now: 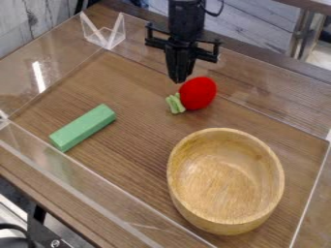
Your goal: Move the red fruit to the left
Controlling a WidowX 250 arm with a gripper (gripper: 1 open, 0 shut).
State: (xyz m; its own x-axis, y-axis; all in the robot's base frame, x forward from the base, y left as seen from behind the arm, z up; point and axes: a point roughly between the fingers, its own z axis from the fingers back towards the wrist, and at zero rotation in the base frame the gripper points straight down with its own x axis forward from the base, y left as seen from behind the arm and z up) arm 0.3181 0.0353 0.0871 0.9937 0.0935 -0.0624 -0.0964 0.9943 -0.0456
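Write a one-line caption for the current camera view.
Gripper above and beside the red fruit, wooden bowl nearby.

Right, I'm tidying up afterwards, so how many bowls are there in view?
1: the wooden bowl at the lower right, nearer the camera than the red fruit. No other shows.

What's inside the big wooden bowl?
Nothing shows inside the bowl; we can see right down to its smooth bottom. Only what's underneath it stays covered.
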